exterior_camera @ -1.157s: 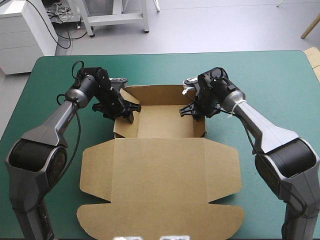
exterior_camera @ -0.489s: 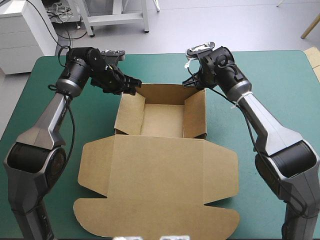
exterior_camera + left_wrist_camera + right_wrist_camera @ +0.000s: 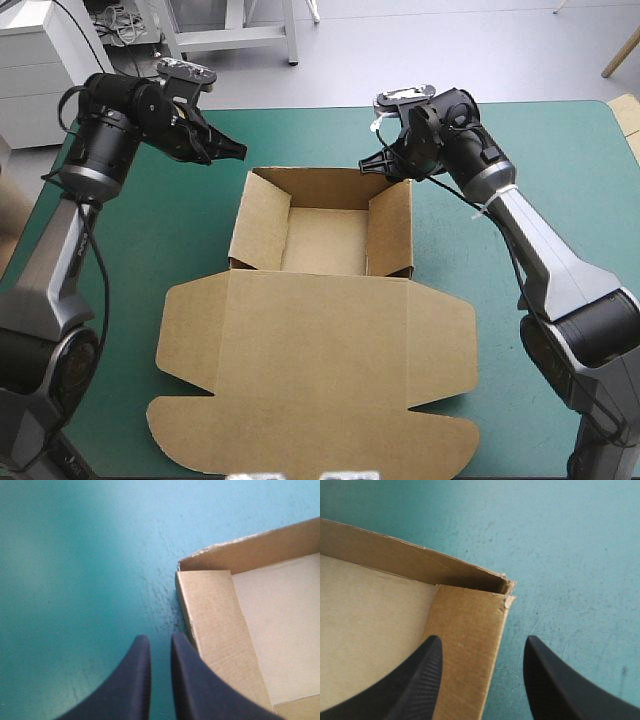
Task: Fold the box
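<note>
The box [image 3: 320, 300] is lying as an open tray on the teal-green cover [image 3: 560, 170], around the table's middle. Its walls are raised and its lid [image 3: 320, 380] is spread flat toward the near edge.

The left gripper [image 3: 157, 640] is being held clear of the board, above bare cover just outside the tray's far-left corner [image 3: 181, 566]. Its black fingers are being carried all but closed, with only a thin slit showing between them. Nothing is being gripped or touched by them.

The right gripper [image 3: 484, 641] is being held partly open at the tray's far-right corner [image 3: 506, 587]. The right wall [image 3: 470, 645] is being straddled there: one finger [image 3: 420, 680] is being seen over the tray's inside and the other [image 3: 555, 685] over the cover outside, with the wall's top edge between them. Nothing is being clamped by this gripper, and whether the board is being touched by either finger cannot be told.

From the high view, the left gripper is being shown apart from the tray, and the right one directly at the corner's top.
</note>
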Action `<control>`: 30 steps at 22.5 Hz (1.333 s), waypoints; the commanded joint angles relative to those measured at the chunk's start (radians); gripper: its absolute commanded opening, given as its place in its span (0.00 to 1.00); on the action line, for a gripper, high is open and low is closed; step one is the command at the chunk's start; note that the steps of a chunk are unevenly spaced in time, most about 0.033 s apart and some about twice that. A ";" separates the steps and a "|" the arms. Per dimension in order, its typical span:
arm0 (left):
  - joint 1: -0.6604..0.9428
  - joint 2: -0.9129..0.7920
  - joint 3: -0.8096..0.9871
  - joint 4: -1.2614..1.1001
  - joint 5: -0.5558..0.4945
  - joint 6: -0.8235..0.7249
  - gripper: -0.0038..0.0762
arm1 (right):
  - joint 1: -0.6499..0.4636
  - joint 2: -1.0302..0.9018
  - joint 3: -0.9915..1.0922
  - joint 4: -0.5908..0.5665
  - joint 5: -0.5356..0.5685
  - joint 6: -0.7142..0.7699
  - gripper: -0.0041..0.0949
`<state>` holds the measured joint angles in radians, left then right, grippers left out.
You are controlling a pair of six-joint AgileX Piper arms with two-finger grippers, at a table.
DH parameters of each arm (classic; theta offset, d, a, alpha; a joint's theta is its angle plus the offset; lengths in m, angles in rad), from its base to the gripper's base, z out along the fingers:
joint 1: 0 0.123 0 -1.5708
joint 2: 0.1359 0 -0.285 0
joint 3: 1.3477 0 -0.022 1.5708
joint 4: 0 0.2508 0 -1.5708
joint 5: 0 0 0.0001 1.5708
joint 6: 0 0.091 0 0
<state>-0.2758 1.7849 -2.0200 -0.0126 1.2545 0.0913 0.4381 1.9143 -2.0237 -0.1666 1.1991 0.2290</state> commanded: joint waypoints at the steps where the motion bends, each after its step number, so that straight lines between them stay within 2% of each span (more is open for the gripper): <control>1: -0.006 -0.125 0.005 0.013 0.021 0.006 0.04 | -0.001 -0.089 -0.029 0.014 -0.027 0.016 0.52; 3: -0.006 -0.197 0.052 0.003 0.021 0.006 0.04 | -0.001 -0.119 -0.020 0.053 -0.027 0.023 0.52; 8: -0.006 -0.335 0.147 0.045 0.021 0.012 0.04 | -0.001 -0.177 -0.020 0.055 -0.027 0.023 0.52; 10: -0.006 -0.438 0.207 0.053 0.021 0.012 0.04 | -0.001 -0.213 -0.020 0.048 -0.027 0.023 0.52; 16: -0.006 -0.704 0.455 0.052 0.019 0.017 0.04 | -0.001 -0.227 -0.020 0.045 -0.029 0.023 0.52; 20: -0.006 -0.878 0.692 0.052 -0.031 0.035 0.04 | -0.004 -0.219 0.094 -0.017 -0.029 0.034 0.52; 23: -0.006 -0.951 0.812 0.052 -0.062 0.035 0.04 | -0.004 -0.211 0.158 0.018 -0.029 0.101 0.52; 30: -0.006 -1.059 1.032 0.051 -0.118 0.032 0.04 | -0.004 -0.127 0.190 0.044 -0.029 0.101 0.52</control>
<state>-0.2758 0.7568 -1.0290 0.0369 1.2068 0.1276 0.4381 1.8041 -1.8130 -0.1142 1.2054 0.3289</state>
